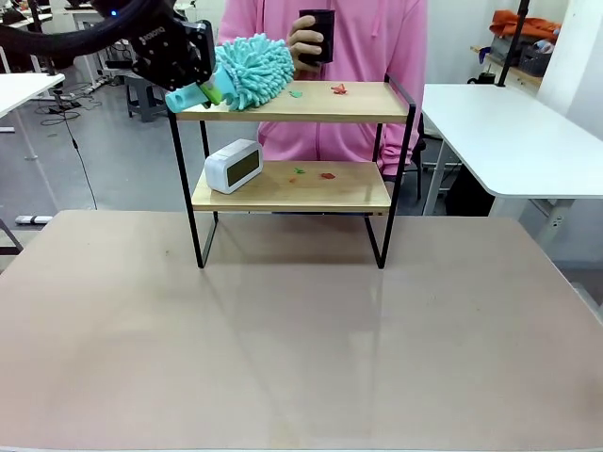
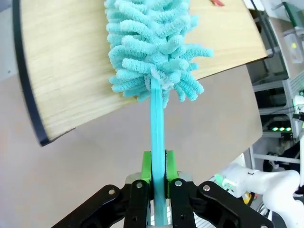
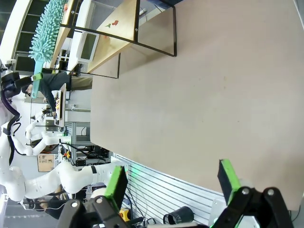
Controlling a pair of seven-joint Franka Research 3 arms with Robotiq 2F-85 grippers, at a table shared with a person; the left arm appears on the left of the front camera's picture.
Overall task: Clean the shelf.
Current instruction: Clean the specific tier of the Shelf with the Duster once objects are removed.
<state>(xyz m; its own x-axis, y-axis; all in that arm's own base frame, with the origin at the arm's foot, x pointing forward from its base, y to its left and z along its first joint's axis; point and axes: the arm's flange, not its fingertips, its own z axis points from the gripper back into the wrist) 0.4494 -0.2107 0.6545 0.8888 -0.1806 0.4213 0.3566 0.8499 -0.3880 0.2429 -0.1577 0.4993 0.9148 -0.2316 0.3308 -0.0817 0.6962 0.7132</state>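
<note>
**Pale brown tabletop, shelf at its far side, duster on the top board**

Pale brown and bare over its near part, the table [image 1: 301, 348] runs the width of the front view. In the right wrist view the right gripper [image 3: 173, 183] hangs above this surface with its green-padded fingers wide apart and nothing between them.

Toward the table's far edge stands the shelf [image 1: 377, 188], upright on its thin black frame. On the lower board a white clock [image 1: 233, 166] sits at the left end, turned at an angle, with a green scrap [image 1: 300, 170] and a red scrap [image 1: 327, 175] near the middle. The upper board carries another green scrap [image 1: 296, 93] and another red scrap [image 1: 338, 89].

A teal duster [image 1: 254, 71] lies with its fluffy head over the left end of the upper board. The left gripper [image 2: 158, 173], just off that end, is clamped on the duster's flat handle.

Behind the shelf a person in a pink top [image 1: 377, 47] holds a dark object [image 1: 317, 34] in one hand [image 1: 303, 42] above the upper board. White tables [image 1: 509, 132] stand to either side on a grey floor.
</note>
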